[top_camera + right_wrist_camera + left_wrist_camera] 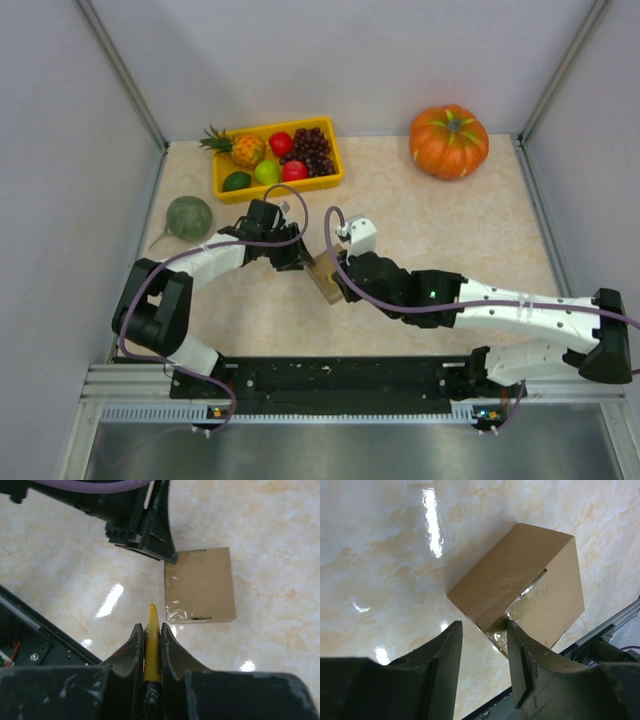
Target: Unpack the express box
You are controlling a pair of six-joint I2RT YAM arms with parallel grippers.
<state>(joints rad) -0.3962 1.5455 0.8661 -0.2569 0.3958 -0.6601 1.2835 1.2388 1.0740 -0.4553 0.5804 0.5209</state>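
box (202, 582) sits mid-bench (450, 220), tape uncut, lid down: nothing unpacked yet. right gripper (151, 628) jaws clamp a yellow cutter (152, 616), tip just beside the box. left gripper (482, 630) jaws parted at a box corner.

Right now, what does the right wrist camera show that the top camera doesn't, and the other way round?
Only the right wrist view: a slim yellow pointed tool clamped in the right claw, its tip near the box's taped corner, and the clear tape itself. Only the top view: the yellow fruit tray, the pumpkin and the green melon. Both: the brown express box, the left claw at its corner, and the marble table.
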